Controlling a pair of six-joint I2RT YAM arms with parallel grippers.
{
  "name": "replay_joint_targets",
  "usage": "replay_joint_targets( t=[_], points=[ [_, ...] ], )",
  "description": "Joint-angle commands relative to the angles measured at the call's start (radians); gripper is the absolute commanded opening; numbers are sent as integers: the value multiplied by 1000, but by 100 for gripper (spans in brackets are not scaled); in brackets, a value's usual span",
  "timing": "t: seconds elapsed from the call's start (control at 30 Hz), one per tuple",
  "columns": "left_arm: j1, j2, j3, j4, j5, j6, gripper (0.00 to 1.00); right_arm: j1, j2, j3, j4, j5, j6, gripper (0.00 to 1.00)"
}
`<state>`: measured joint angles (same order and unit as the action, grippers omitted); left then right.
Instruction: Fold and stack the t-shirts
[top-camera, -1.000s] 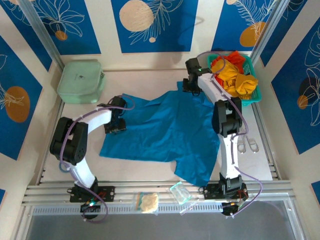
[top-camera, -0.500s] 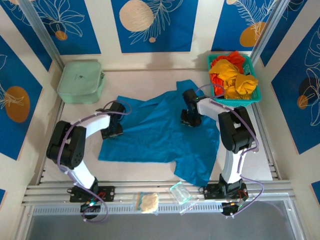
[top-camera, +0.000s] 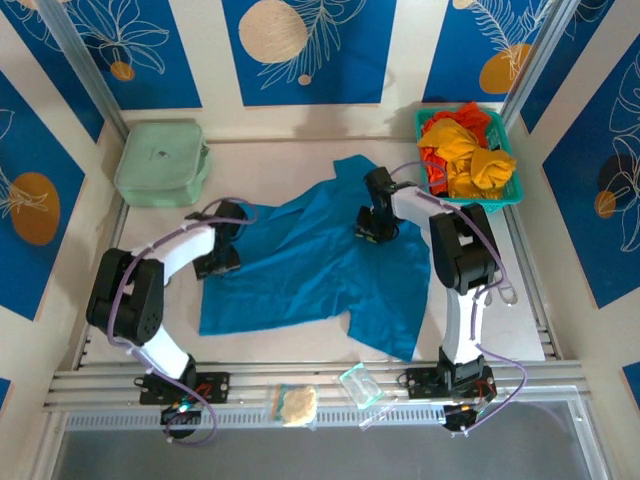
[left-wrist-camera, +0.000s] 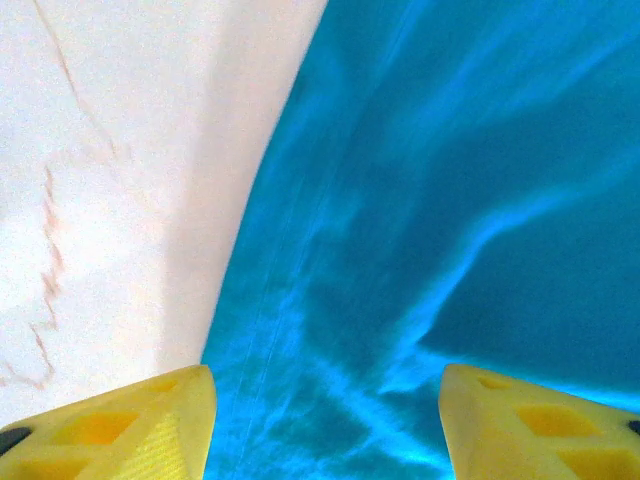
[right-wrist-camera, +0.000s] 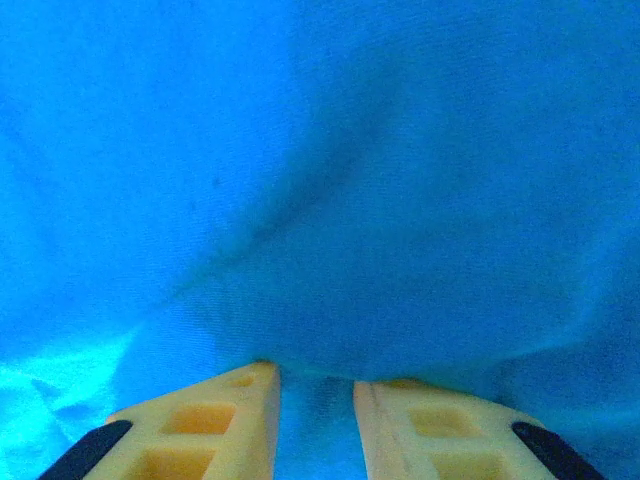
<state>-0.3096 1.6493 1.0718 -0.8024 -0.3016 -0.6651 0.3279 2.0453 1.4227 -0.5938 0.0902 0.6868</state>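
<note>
Moved: your right gripper (right-wrist-camera: 315, 388) left the blue t-shirt's top edge.
Right jaws: part open on the blue t-shirt (top-camera: 310, 265).
Left gripper (left-wrist-camera: 325, 400): jaws wide, empty; seize the hem first.

Looking down past wide-spread yellow fingers (left-wrist-camera: 130, 430) of the left gripper (left-wrist-camera: 325, 430) onto the wrinkled teal-blue t-shirt (left-wrist-camera: 450, 200); left of the shirt's edge, bare pale table (left-wrist-camera: 120, 150).

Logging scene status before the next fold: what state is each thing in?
blue t-shirt: unfolded, rumpled, spread out.
yellow-orange and red t-shirts: crumpled in basket.
green zip case: closed.
left gripper: open over the blue t-shirt's edge.
right gripper: part open on blue t-shirt.
</note>
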Motion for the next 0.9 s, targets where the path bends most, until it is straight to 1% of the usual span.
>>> replay_joint_targets(
  t=[0.0,0.13,0.17,0.2,0.27,0.33,0.4,0.47,0.87],
  points=[
    [32,61,199,-59,-33,74,62,-13,87,50,-66,-7,-29,27],
    [78,186,408,-93,21,106,59,-7,71,49,-69,-13,-28,27],
    [91,219,451,-95,45,108,58,-4,63,41,-68,-16,-27,27],
    [101,252,483,-94,67,108,54,-3,55,29,-69,-18,-26,27],
    [113,306,523,-90,97,107,50,-1,36,4,-64,-19,-24,27],
    [121,348,546,-80,113,106,49,0,15,-23,-61,-19,-23,27],
    [129,380,561,-69,121,103,44,0,-3,-45,-60,-15,-21,27],
    [137,406,573,-56,124,102,42,2,-22,-63,-60,-12,-21,27],
    [185,480,621,40,136,111,44,20,-55,-94,-61,-19,-16,27]
  ],
)
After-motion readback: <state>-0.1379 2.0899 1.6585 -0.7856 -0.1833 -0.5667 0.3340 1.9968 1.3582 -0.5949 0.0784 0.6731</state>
